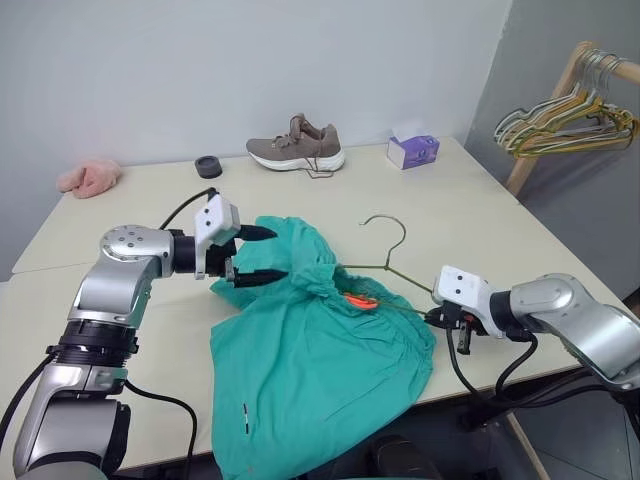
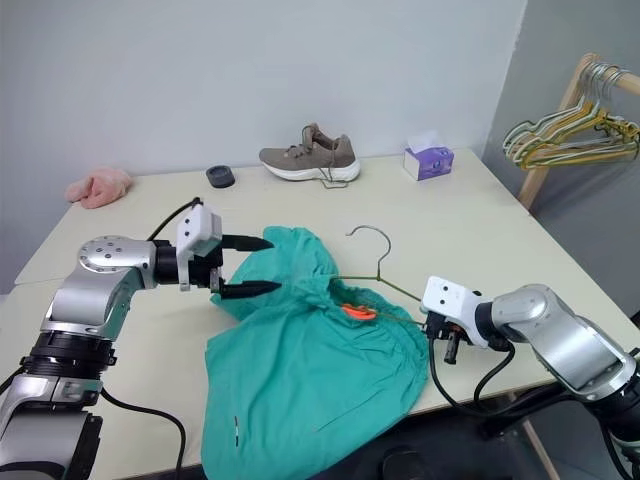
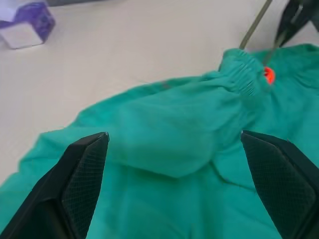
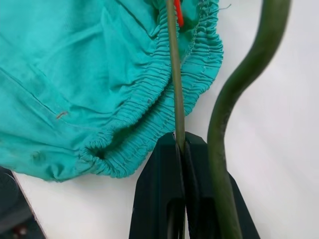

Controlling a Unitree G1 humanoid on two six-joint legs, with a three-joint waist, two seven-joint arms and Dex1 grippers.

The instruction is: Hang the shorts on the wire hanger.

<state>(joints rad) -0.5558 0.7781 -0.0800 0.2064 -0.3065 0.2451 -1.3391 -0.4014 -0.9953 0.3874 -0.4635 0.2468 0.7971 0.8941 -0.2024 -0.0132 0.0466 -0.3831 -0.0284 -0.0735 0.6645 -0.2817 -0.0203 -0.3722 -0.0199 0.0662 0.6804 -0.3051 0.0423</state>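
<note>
Teal shorts [image 1: 320, 370] lie spread at the table's [image 1: 480, 210] near edge, partly threaded on the wire hanger [image 1: 385, 262]. At their right, the right gripper [image 4: 179, 144] pinches the hanger wire; the left gripper [image 1: 262, 255] hovers spread wide over the bunched fabric.

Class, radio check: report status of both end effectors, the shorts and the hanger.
Left end effector open over the shorts. Right end effector shut on the wire hanger. Hanger threaded into waistband; something orange in the way.
</note>
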